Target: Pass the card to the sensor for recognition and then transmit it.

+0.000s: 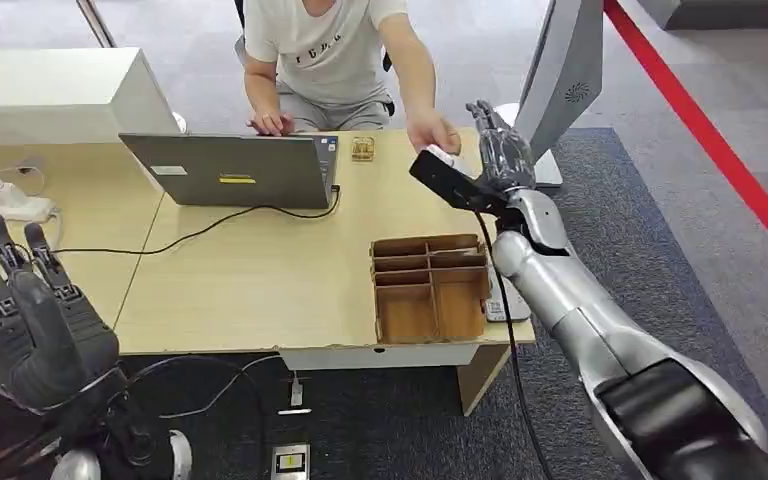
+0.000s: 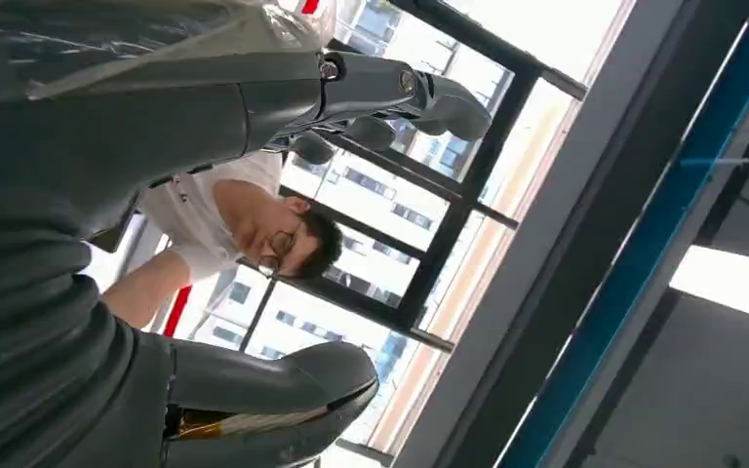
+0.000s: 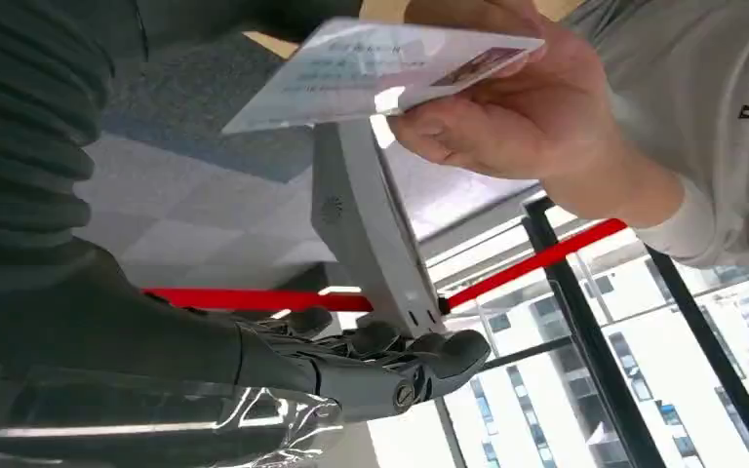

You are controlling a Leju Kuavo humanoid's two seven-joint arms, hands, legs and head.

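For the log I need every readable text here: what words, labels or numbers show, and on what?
Person's T-shirt: dark letters, too small to read.
Card in the person's hand: printed lines, blurred.
Laptop: yellow and white stickers, unreadable.
Device on the floor: yellow label, unreadable.
No text reads clearly.

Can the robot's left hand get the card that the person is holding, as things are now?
Probably not. The left hand is raised at the near corner of the table, and the card is in the person's hand at the far side, next to the right hand. The laptop stands between.
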